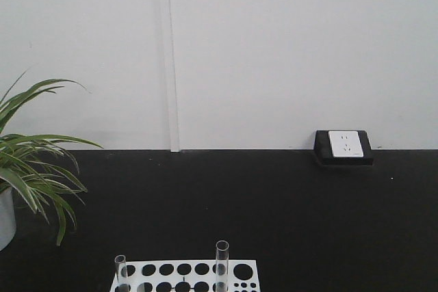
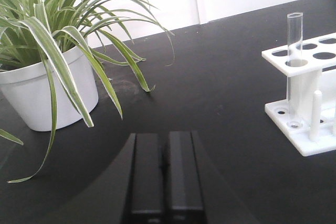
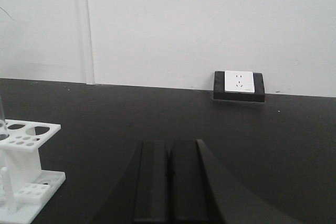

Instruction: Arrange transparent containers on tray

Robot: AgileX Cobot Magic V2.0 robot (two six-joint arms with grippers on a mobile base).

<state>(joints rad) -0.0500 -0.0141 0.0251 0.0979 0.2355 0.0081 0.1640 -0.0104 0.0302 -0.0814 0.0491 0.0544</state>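
Note:
Two clear test tubes stand upright in a white holed rack at the bottom of the front view, one at its left end and a taller-looking one right of centre. The left wrist view has one test tube in the rack at far right. My left gripper is shut on nothing, low over the black table, left of the rack. My right gripper is also shut and empty, right of the rack. The yellow tray is out of view.
A striped-leaf plant in a white pot stands at the table's left, close to my left gripper. A black-framed wall socket sits at the back right. A white wall bounds the far table edge.

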